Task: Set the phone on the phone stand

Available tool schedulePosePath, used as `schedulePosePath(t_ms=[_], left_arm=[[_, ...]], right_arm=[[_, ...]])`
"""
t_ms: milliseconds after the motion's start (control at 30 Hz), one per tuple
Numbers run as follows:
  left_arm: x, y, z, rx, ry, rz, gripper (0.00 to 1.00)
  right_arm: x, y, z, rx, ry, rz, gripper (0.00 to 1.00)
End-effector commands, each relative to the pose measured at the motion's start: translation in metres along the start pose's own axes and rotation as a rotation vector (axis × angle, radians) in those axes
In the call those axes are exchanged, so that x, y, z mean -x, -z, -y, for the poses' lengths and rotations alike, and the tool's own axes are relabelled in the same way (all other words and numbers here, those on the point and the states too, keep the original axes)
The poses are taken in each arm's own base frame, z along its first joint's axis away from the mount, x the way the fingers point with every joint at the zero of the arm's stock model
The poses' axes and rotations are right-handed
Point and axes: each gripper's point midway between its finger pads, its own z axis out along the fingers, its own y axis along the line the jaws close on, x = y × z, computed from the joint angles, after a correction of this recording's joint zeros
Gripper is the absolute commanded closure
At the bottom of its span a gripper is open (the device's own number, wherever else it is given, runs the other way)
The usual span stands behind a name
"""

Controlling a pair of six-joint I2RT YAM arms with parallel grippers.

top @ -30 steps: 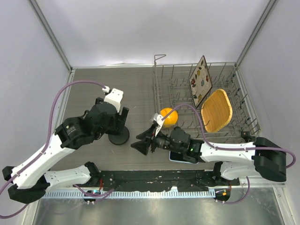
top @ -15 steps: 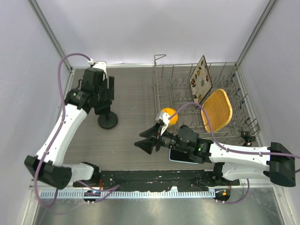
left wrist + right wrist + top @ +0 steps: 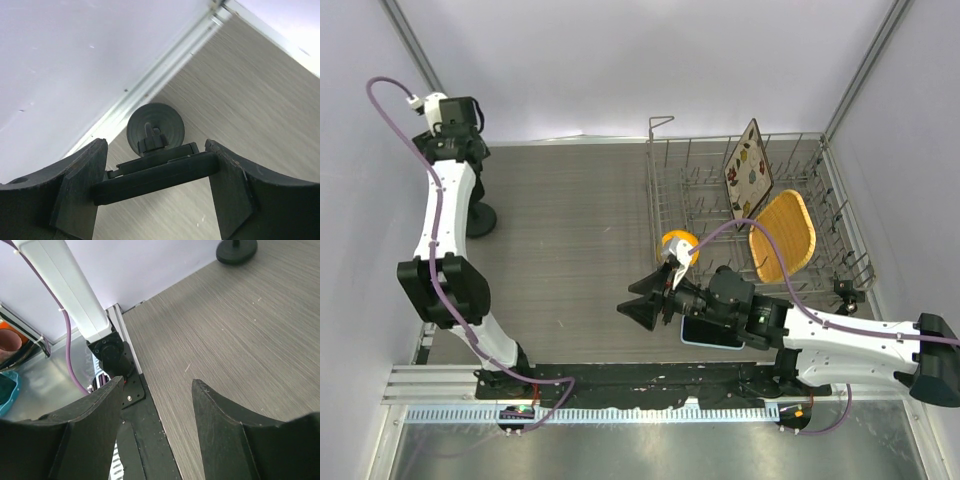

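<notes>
My left gripper is clamped across the cradle of the phone stand, whose base sits at the far left edge of the worktop. My right gripper hangs spread and empty. The phone lies by the near edge under my right arm, well apart from the stand. I judge the stand may tip on release, and it sits beyond that arm's easy reach. No writing is readable anywhere.

Middle of surface: open wood, room to pass.
Right far corner: dish rack fills it.
Left edge: phone stand close against the wall.
</notes>
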Motion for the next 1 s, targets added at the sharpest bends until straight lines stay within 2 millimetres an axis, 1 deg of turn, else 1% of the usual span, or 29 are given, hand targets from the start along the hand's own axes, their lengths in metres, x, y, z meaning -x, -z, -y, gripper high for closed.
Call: schedulePosePath(t_ms=[0,33,67,100,133,200,333,367,433,467,533,667,733,967], left_arm=[[0.069,0.002,-0.044,0.163,0.292,0.202,1.0],[0.068,0.0,-0.05,0.199,0.313,0.21,1.0],[0.069,-0.003,-0.052,0.209,0.332,0.215,1.0],[0.069,-0.004,-0.051,0.209,0.357,0.221,1.0],[0.068,-0.008,-0.051,0.21,0.374,0.223,1.0],[0.067,-0.014,-0.051,0.21,0.433,0.221,1.0],[0.063,-0.02,-0.053,0.242,0.521,0.225,1.0],[0.061,-0.021,-0.053,0.247,0.533,0.226,1.0],[0.058,-0.024,-0.055,0.264,0.576,0.233,1.0],[0.056,-0.025,-0.056,0.273,0.588,0.235,1.0],[0.053,-0.028,-0.057,0.286,0.612,0.24,1.0],[0.051,-0.033,-0.057,0.308,0.606,0.245,1.0],[0.046,-0.037,-0.057,0.318,0.599,0.234,1.0],[0.037,-0.043,-0.058,0.33,0.594,0.234,0.99]], right_arm=[[0.022,0.001,-0.005,-0.013,0.007,0.003,0.38],[0.023,0.001,-0.005,-0.018,0.004,0.003,0.38],[0.021,0.002,-0.004,-0.021,0.005,-0.007,0.38],[0.024,0.002,-0.006,-0.02,0.002,-0.004,0.38],[0.026,0.001,0.0,-0.052,0.004,0.002,0.38],[0.028,0.001,0.001,-0.064,0.006,-0.007,0.38],[0.023,-0.004,0.005,-0.082,-0.004,-0.022,0.38],[0.019,-0.006,0.006,-0.086,-0.007,-0.036,0.38],[0.017,-0.009,0.005,-0.083,-0.009,-0.048,0.38],[0.013,-0.011,0.006,-0.088,-0.009,-0.067,0.38],[0.013,-0.013,0.006,-0.088,-0.011,-0.071,0.38],[0.017,-0.018,0.001,-0.072,-0.011,-0.076,0.38],[0.021,-0.017,0.0,-0.072,-0.007,-0.068,0.38],[0.017,-0.013,0.003,-0.081,-0.022,-0.059,0.38]])
